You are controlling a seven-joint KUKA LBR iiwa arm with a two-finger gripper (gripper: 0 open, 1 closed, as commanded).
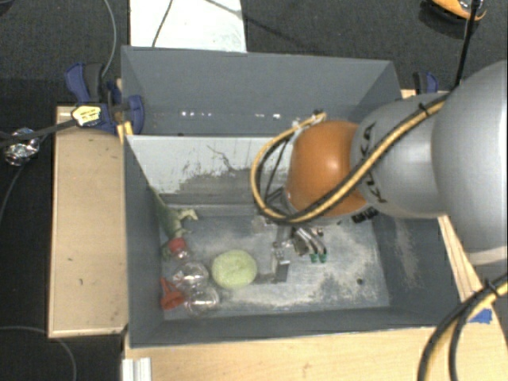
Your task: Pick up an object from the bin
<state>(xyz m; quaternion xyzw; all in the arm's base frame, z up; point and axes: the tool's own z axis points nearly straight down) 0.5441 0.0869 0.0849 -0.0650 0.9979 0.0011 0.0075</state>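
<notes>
Near left corner: a small heap of clear plastic pieces (195,286) with a red bit (170,296) among them, lying against the left wall of the bin (262,325).
Green lump: a pale green round lump (234,269) rests on the bin floor just right of that heap, touching or almost touching it.
Gripper: the gripper (280,270) is low over the floor just right of the green lump, the nearest thing to it. I cannot tell whether it is spread or closed (the orange cover (321,169) and its cables crowd the wrist above), and nothing is seen held.
Likely handling: the lump looks light and perhaps soft, like foam or sponge, with a matt skin that should not slip. That is a guess from its look.
Where to hold: across its widest part, from the free right side and away from the clear pieces, which look hard, smooth and apt to skid.
Farther left: a green stalk (168,219) lies along the left wall, with another red piece (176,248) below it.
Far end: scuffed bare floor.
</notes>
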